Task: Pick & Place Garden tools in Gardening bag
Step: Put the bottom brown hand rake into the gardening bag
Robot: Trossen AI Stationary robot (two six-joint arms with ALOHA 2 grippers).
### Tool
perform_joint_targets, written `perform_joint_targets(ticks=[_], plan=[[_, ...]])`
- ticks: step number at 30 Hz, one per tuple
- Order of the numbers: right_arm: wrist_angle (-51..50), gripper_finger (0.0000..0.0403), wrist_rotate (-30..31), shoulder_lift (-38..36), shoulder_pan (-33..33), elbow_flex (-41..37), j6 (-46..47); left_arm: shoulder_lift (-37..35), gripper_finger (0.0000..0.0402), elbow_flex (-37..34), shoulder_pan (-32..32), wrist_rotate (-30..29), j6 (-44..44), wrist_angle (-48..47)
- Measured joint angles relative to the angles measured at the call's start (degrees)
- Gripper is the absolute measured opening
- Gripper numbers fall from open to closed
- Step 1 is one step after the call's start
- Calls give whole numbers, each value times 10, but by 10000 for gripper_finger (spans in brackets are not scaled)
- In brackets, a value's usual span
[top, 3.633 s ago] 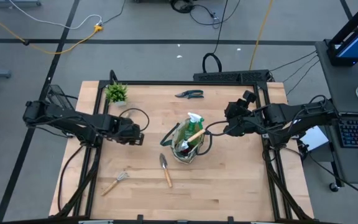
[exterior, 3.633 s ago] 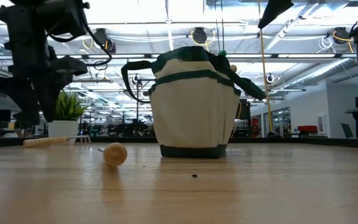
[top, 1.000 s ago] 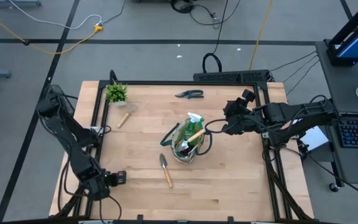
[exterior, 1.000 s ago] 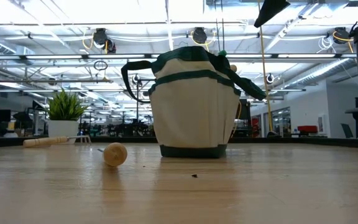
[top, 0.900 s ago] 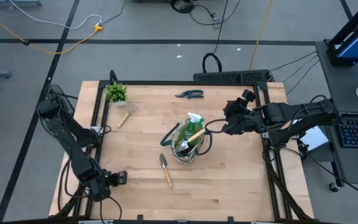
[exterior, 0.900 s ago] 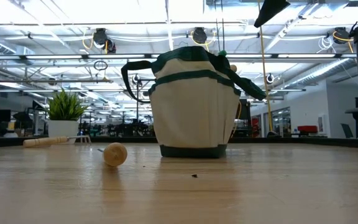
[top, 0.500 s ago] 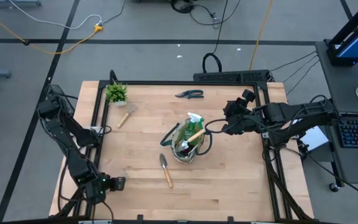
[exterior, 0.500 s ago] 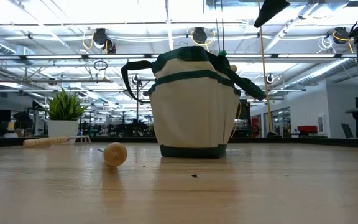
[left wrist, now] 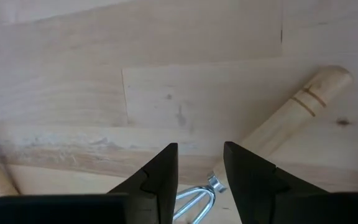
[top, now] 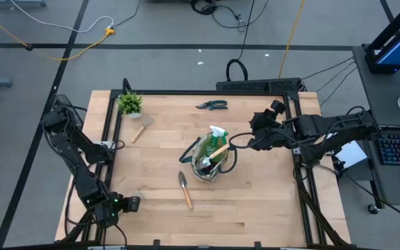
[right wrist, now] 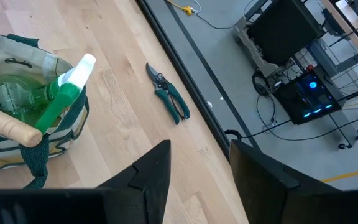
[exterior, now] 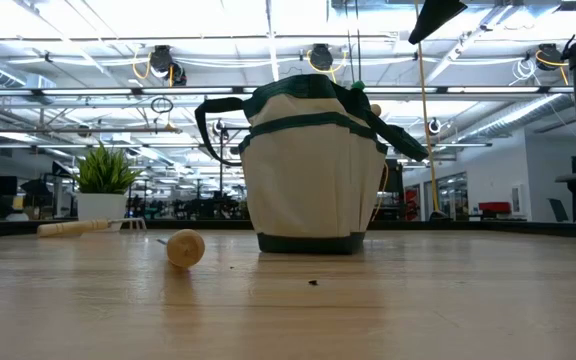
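The beige gardening bag (top: pixel 210 161) with green trim stands upright mid-table and holds a green spray bottle (right wrist: pixel 61 96) and a wooden-handled tool (right wrist: pixel 11 124). A trowel (top: pixel 185 188) lies on the table just near of the bag. A hand rake (top: pixel 141 128) lies by the potted plant (top: pixel 130 103). Pruning shears (top: pixel 212 105) lie at the far edge. My left gripper (top: pixel 128 203) is open, low at the near-left corner. Its fingers stand either side of another rake's metal neck (left wrist: pixel 197 196), whose wooden handle (left wrist: pixel 291 118) lies on the table. My right gripper (top: pixel 251 144) is open and empty, right of the bag.
The table's black frame rail (top: pixel 105 149) runs along the left edge beside my left arm. The bag's loop handles (exterior: pixel 218 112) stick out sideways. Bare wood lies near and right of the bag (top: pixel 255 201).
My left gripper has shifted a good way toward the table's near-left corner and is still moving slowly. A few seconds earlier it was mid-table, left of the bag. The bag, tools and right arm have not moved.
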Motion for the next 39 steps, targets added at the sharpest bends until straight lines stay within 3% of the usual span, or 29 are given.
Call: perform_joint_targets(ticks=[31,36,39], plan=[[0,155,0,0,0,0,26,-16,136,0,-43,-65,-95,-62],[0,155,0,0,0,0,26,-15,136,8,-34,-127,-162,-77],[0,155,1,0,0,0,26,-15,136,21,-30,-120,-230,-72]])
